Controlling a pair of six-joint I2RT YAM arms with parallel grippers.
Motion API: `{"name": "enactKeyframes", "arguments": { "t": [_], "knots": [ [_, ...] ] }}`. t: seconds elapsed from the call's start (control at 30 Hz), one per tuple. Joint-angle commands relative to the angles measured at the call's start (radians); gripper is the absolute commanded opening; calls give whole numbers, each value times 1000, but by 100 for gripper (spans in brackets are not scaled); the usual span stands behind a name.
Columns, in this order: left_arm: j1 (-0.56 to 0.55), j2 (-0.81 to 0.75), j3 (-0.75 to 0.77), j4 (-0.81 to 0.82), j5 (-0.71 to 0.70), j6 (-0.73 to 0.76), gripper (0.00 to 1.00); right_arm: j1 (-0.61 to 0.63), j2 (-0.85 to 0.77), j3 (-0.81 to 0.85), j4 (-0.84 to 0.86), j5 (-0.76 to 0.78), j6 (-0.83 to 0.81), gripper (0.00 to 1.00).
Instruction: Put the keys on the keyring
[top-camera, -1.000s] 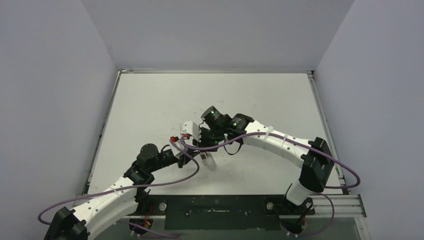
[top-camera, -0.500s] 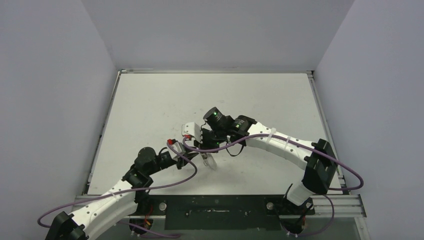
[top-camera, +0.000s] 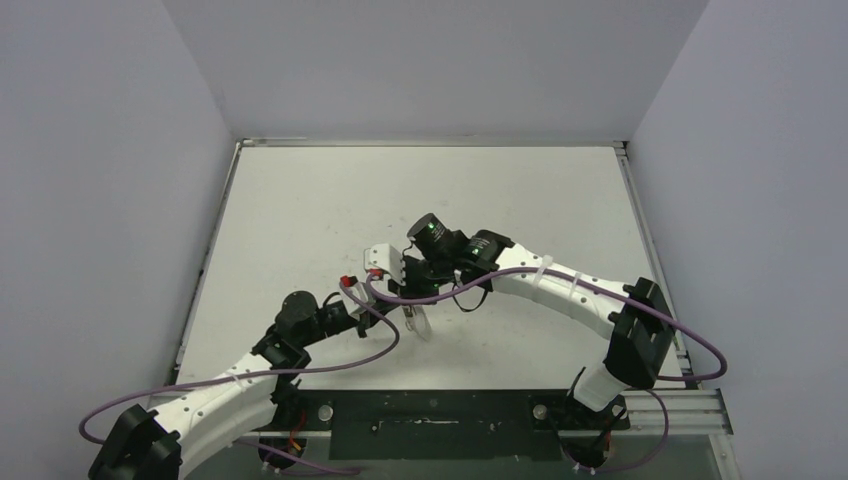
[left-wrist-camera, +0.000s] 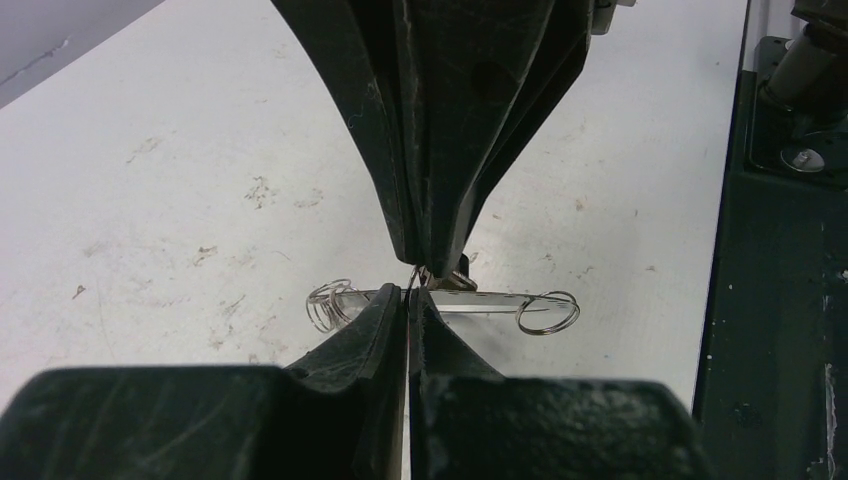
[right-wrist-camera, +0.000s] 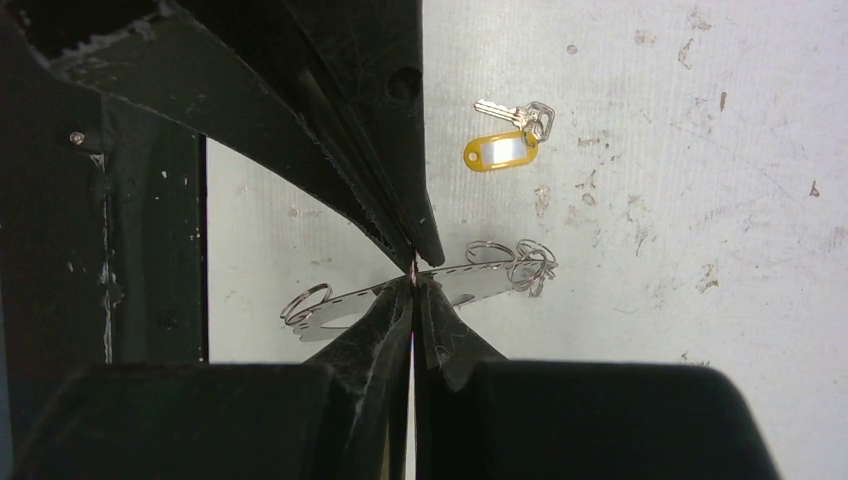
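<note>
1. We are watching the left gripper (left-wrist-camera: 408, 300) and the right gripper (right-wrist-camera: 413, 290) meeting tip to tip over the middle of the table (top-camera: 300, 200). Each one's fingers are pressed together with no gap showing.
2. Both sets of tips are pinching the thin wire of the keyring (right-wrist-camera: 470, 275) at about its mid-length. A fine strand is showing between them in both wrist views.
3. The keyring is stretching out to either side of the pinch, seen nearly edge-on. A few small rings (right-wrist-camera: 305, 302) are sitting at one end and a thicker ring cluster (right-wrist-camera: 530, 262) at the other. It is hanging well above the table, not resting on it.
4. The key (right-wrist-camera: 508, 111) is lying flat on the table with its yellow tag (right-wrist-camera: 502, 151) joined to it. It is lying beyond the keyring, apart from it and touching neither gripper. In the top view we cannot make it out.
5. The black base plate (top-camera: 440, 410) is running along the near edge, and the pinch point is sitting nearer to it than to the back rim (top-camera: 430, 143).
6. The grey walls (top-camera: 100, 200) are closing in the left, back and right sides. The grippers are working well apart from all three, with a broad stretch of table lying towards the back.
7. The purple cables (top-camera: 385, 345) are looping off both wrists. The left arm's loop is sagging over the table just beside the left gripper, on the near side.
</note>
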Motion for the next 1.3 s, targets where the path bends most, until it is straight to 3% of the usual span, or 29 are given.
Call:
{"name": "enactKeyframes", "arguments": {
  "t": [0.0, 0.1, 0.27, 0.4, 0.57, 0.77, 1.27],
  "knots": [
    [1, 0, 23, 66, 4, 7, 0, 0, -29, 16, 28, -29, 2, 0],
    [1, -15, 13, 78, -2, 1, 0, -21, -21, 20, 34, -23, 21, 0],
    [1, -28, -38, 197, -43, -41, 0, -124, -69, -49, 175, -93, 112, 33],
    [-1, -13, -78, 327, -67, -64, 0, -198, -158, -193, 379, -213, 191, 53],
    [-1, 19, -121, 504, -94, -105, 0, -214, -196, -287, 493, -329, 166, 57],
    [0, 29, -126, 559, -92, -105, 0, -214, -177, -308, 558, -408, 180, 50],
    [-1, 7, -128, 536, -94, -105, 0, -214, -82, -282, 593, -420, 199, 0]
  ]
}}
